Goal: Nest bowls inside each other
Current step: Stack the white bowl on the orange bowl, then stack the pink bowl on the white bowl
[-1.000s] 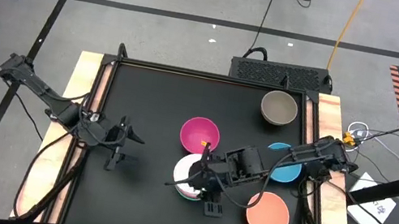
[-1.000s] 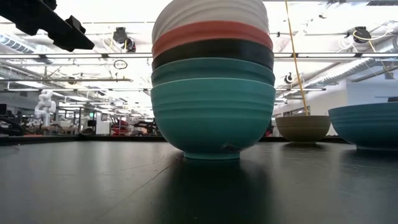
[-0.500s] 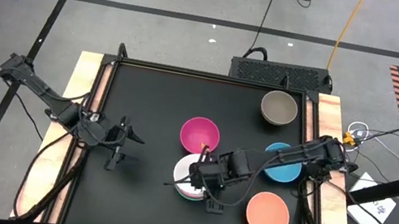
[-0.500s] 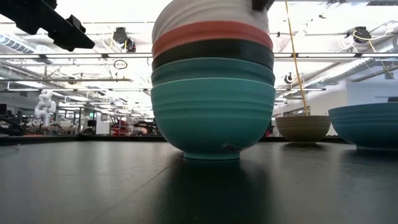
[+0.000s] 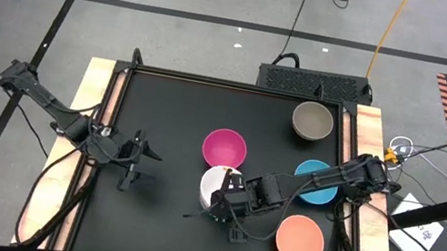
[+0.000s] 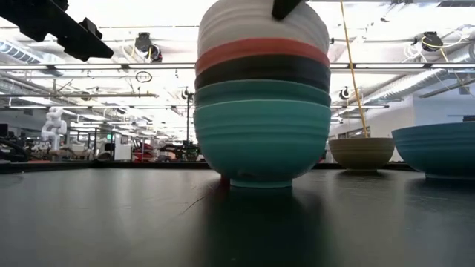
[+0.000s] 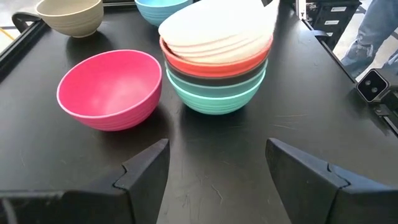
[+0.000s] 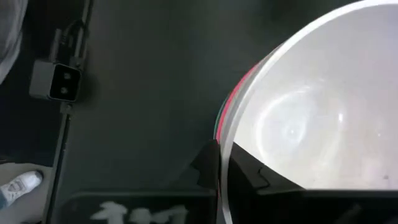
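A stack of nested bowls (image 5: 215,185) stands on its turquoise bottom bowl's foot (image 6: 261,181) mid-table: white on top, then red, black, dark green, turquoise (image 7: 214,93). The white bowl (image 7: 214,34) sits tilted in the stack. My right gripper (image 8: 219,167) is shut on the stack's rim at its near right side (image 5: 228,203). Loose on the mat are a magenta bowl (image 5: 224,149), a blue bowl (image 5: 317,183), a peach-orange bowl (image 5: 300,241) and a grey-brown bowl (image 5: 312,121). My left gripper (image 5: 142,160) waits open at the left, its fingers (image 7: 146,168) aimed at the stack. My right gripper pinches the white bowl's rim (image 8: 225,146), one finger (image 8: 252,174) inside the bowl and one (image 8: 204,165) outside. The fingers slant down from above on the stack's near right side. Red and turquoise rims show just outside the white one. The stack stands on the mat.
The black mat (image 5: 170,116) lies in a wooden frame (image 5: 88,120). Bare mat stretches between my left gripper and the stack. A small camera block (image 8: 56,81) sits by the mat's edge. A person's shoe (image 8: 18,183) shows on the floor beyond.
My right gripper has come down onto the stack and shut on the white bowl's rim. The whole stack has slid a little along the mat, shifting sideways in the low view.
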Tool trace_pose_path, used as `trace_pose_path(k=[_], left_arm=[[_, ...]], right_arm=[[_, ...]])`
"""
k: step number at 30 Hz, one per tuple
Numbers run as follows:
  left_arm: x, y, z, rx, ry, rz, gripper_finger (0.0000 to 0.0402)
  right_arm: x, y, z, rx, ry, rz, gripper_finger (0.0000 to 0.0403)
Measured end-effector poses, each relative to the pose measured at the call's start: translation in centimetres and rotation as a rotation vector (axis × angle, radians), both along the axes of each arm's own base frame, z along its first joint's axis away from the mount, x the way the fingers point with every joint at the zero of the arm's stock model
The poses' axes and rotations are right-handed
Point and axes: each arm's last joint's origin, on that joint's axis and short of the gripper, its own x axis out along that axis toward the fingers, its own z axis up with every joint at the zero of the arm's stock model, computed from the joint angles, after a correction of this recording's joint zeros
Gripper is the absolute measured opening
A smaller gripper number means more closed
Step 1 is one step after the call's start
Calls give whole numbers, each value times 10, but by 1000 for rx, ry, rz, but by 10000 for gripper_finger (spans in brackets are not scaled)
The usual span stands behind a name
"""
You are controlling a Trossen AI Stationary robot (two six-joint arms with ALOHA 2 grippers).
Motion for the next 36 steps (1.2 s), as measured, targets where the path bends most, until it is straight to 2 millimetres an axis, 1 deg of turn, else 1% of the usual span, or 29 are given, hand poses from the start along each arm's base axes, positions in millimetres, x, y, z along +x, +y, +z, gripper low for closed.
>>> trace_pose_path(k=[8,16,21,23,26,29,32,34,36], left_arm=[[1,0,-1,-1,-1,0,269],[1,-1,-20,8,-33,-13,269],[1,-1,-24,8,-30,-12,269],[1,-1,-23,1,-36,-18,269],[2,-1,-23,-7,-40,-29,269],[2,-2,-22,-5,-43,-31,269],[2,-2,-22,-5,-44,-33,269],[2,-2,-22,-5,-44,-35,269],[2,-2,-22,-4,-46,-35,269]], right_arm=[[-2,-1,-11,-18,27,-28,2],[-4,-3,-12,-47,45,-45,1],[-2,-5,-12,-7,47,-73,5],[0,-4,-11,13,37,-75,19],[1,-4,-11,25,23,-76,54],[1,-3,-10,36,20,-97,99],[3,-8,-10,51,28,-141,147],[1,-12,-7,57,32,-162,174],[-2,-16,2,67,11,-172,195]])
